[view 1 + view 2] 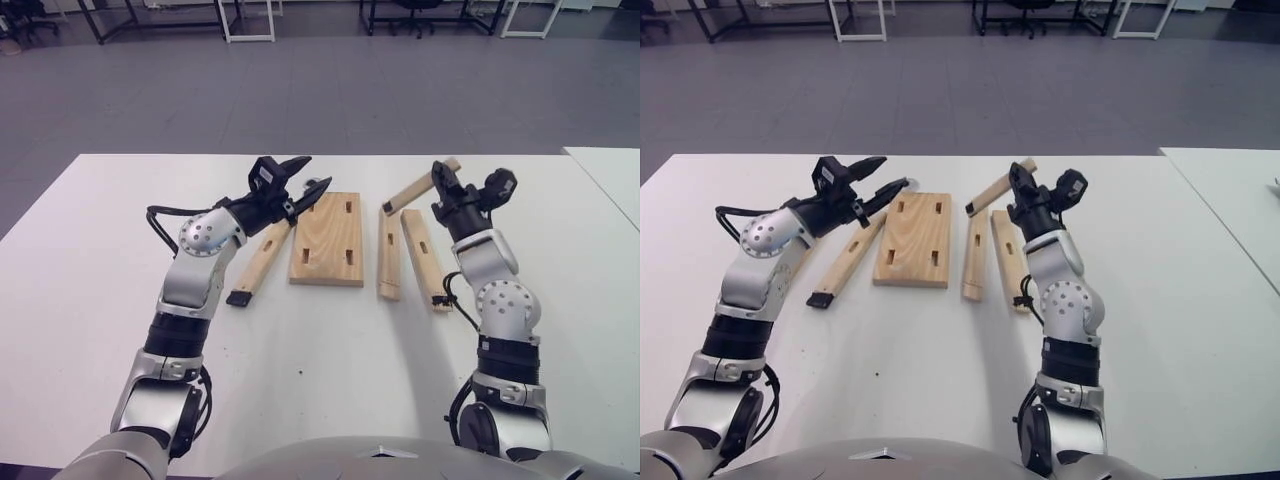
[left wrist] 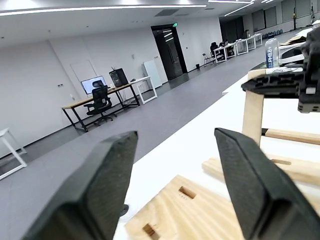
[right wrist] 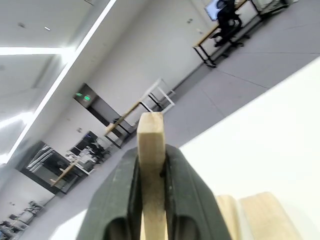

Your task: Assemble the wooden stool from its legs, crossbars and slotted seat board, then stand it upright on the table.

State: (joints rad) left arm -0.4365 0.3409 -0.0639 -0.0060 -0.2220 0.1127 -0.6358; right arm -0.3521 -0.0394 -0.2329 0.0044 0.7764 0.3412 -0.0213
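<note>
The slotted seat board [image 1: 328, 238] lies flat on the white table [image 1: 100, 260]. My left gripper [image 1: 305, 180] hovers open well above the board; its fingers [image 2: 95, 195] frame the board [image 2: 200, 215] in the left wrist view. A leg [image 1: 262, 258] with a black end cap lies left of the board, under my left forearm. Two more slotted pieces [image 1: 389, 255] [image 1: 425, 258] lie side by side right of the board. My right gripper [image 1: 440, 180] is shut on a fourth wooden piece [image 1: 415, 188], tilted with its black-capped end low near the table; the same piece [image 3: 151, 145] stands between the pads.
Bare table surface spreads in front of the parts and to both sides. A second white table [image 1: 610, 175] stands to the right, up against this one. Beyond the far edge is grey floor with desks and chairs.
</note>
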